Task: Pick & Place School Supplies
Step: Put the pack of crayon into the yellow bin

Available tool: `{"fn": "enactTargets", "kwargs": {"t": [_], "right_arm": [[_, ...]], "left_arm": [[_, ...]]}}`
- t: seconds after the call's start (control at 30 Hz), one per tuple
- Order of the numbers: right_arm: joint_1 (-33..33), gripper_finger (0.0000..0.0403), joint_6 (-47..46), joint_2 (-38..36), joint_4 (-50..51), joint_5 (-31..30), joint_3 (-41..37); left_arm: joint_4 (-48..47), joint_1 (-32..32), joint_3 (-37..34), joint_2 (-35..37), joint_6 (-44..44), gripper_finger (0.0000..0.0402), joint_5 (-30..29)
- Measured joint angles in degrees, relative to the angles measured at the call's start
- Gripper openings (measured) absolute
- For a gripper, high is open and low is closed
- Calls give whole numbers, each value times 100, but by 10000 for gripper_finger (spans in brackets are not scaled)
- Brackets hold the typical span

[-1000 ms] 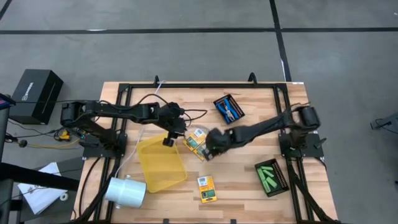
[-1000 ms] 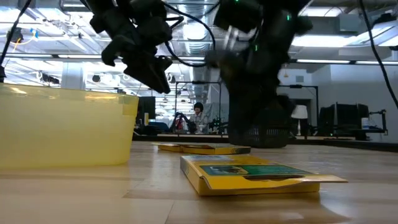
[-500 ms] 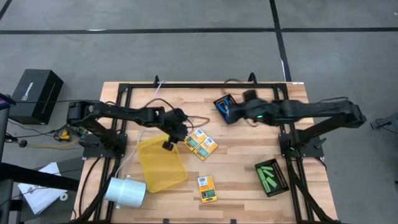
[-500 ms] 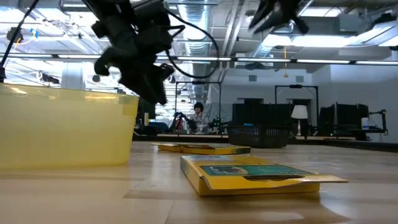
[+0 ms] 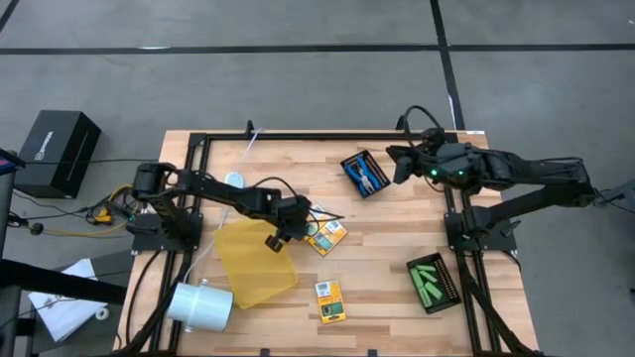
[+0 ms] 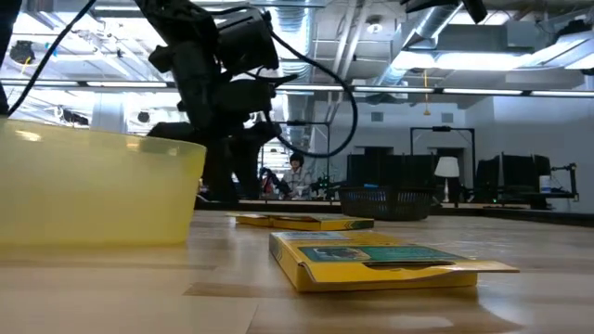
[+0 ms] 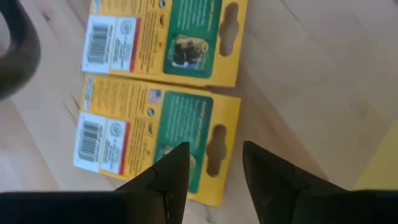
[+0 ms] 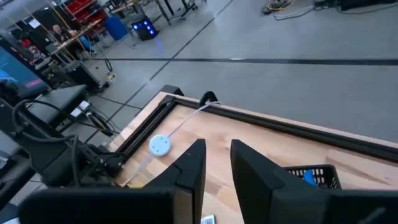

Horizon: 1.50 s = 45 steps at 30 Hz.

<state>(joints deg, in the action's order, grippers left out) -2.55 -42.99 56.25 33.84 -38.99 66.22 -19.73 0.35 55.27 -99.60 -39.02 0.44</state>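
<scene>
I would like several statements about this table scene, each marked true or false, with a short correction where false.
1. Two crayon boxes lie side by side near the middle of the table. True.
2. The left gripper hovers over these two boxes with its jaws apart and nothing between them. True.
3. The green sticks lie in the yellow tray. False: they lie in a black mesh tray on the table's right side.
4. The right gripper holds a crayon box. False: it holds nothing and is beside the mesh tray with the blue-handled scissors.
5. A third crayon box lies alone near the table's front edge. True.
</scene>
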Motion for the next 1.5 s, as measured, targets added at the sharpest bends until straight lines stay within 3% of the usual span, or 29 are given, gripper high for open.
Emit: {"fn": "enactTargets", "kwargs": {"t": [0.57, 0.83, 1.23, 1.5], "right_arm": [[91, 68, 268, 26, -9, 19, -2], [155, 68, 313, 26, -131, 90, -2], [653, 68, 992, -309, -597, 528, -1], [1095, 68, 1266, -569, -732, 936, 1]], "left_arm": [[-32, -205, -109, -43, -85, 140, -199], [-28, -72, 268, -43, -103, 140, -448], [-133, -274, 1267, -63, 97, 140, 106], [-975, -615, 2176, -1280, 823, 140, -309]]}}
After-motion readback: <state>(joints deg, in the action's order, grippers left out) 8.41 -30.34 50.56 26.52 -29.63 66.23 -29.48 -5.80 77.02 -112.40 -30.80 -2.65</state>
